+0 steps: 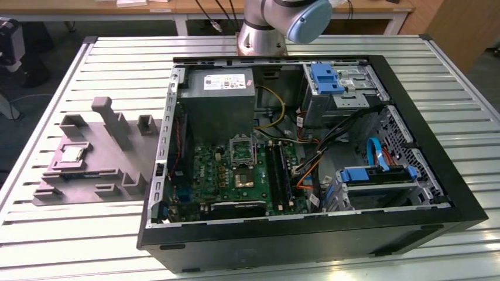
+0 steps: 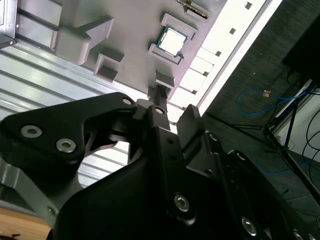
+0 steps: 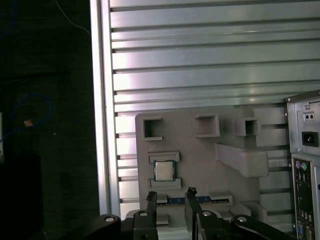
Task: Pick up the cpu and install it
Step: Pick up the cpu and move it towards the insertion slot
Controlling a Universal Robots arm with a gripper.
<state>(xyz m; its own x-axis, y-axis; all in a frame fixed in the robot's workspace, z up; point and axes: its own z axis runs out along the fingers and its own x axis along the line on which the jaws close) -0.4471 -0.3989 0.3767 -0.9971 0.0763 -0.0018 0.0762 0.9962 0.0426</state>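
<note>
The gripper point(image 3: 171, 196) is released: in the first wrist view its two black fingers point(image 3: 151, 200) stand apart, the tray shows through the gap, and nothing is clamped between them. The second wrist view gives the same gripper point(image 2: 172, 106) from its other side, fingers point(image 2: 189, 120) spread and empty.

The cpu point(image 3: 163, 170) lies beyond the fingertips, clear of them and untouched, roughly in line with the gap (a little nearer one finger than the other). It sits flat, metal top up, in a square pocket of the grey tray point(image 3: 200, 160), with a low raised bar on two opposite sides. In the second wrist view the cpu point(image 2: 172, 41) again lies out ahead of the fingers, on the tray point(image 2: 130, 45).

The tray rests on a slatted metal table point(image 3: 200, 65). To one side of the gripper, the rear panel of the case point(image 3: 305, 165) stands just beside the tray.

In the exterior view the arm point(image 1: 273, 23) rises at the far edge of the table point(image 1: 78, 234). The cpu point(image 1: 72, 153) is on the tray point(image 1: 102, 181) at the exterior view's left, outside the open case point(image 1: 312, 240). The socket point(image 1: 241, 151) sits on the green board point(image 1: 222, 175) inside the case, well apart from the cpu, so the chip is not yet picked up or installed.
</note>
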